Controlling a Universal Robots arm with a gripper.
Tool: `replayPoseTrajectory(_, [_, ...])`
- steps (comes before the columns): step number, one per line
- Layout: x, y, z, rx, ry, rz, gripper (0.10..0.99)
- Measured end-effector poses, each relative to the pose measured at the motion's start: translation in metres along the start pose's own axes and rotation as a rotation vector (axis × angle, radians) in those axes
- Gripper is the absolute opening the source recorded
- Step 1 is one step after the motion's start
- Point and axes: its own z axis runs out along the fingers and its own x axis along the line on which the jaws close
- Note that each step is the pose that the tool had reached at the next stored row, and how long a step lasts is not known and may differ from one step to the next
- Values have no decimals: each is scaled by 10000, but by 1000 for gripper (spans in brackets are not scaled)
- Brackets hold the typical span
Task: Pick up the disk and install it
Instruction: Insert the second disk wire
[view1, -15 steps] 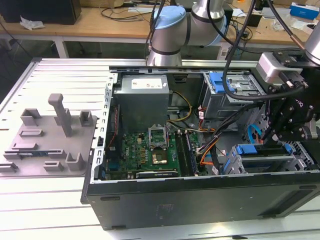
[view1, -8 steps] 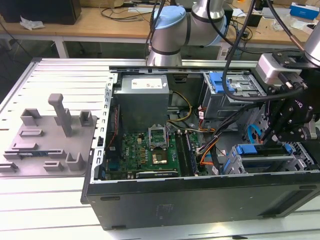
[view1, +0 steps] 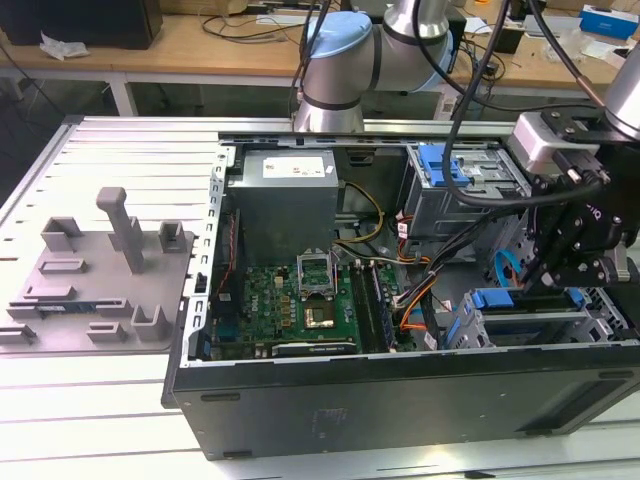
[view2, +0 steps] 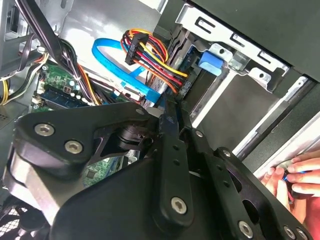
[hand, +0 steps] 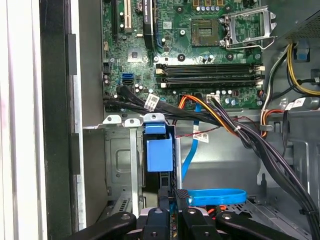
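I'm seeing the fingers pressing together on the disk — its blue carrier is sitting upright in the drive cage, beside the motherboard. The gripper is hanging over the open computer case — a person's hands are beyond its edge.

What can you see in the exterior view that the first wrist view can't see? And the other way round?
Exterior view: the silver and blue robot arm, a grey plate with posts beside the computer case, and a wooden desk behind. First wrist view: two little blue sockets on the board and a thin red wire. Both: the green motherboard, the blue cable and the black gripper.
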Motion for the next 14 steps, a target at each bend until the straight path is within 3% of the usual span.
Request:
replayPoseTrajectory(2, [-1, 0, 16, -2, -20, -7, 173])
replayPoseTrajectory(3, [0, -1, 19, -2, -23, -8, 231])
replayPoseTrajectory(4, [0, -1, 14, -1, -18, -8, 231])
replayPoseTrajectory(5, [-1, 0, -2, -1, -8, -8, 302])
replayPoseTrajectory(10, [-2, 3, -131, -1, -11, -8, 302])
replayPoseTrajectory(12, [-8, 5, -225, -1, -8, -7, 302])
replayPoseTrajectory(13, [-14, 6, -275, -1, -8, -7, 286])
replayPoseTrajectory(14, [-19, 7, -316, -1, -8, -8, 216])
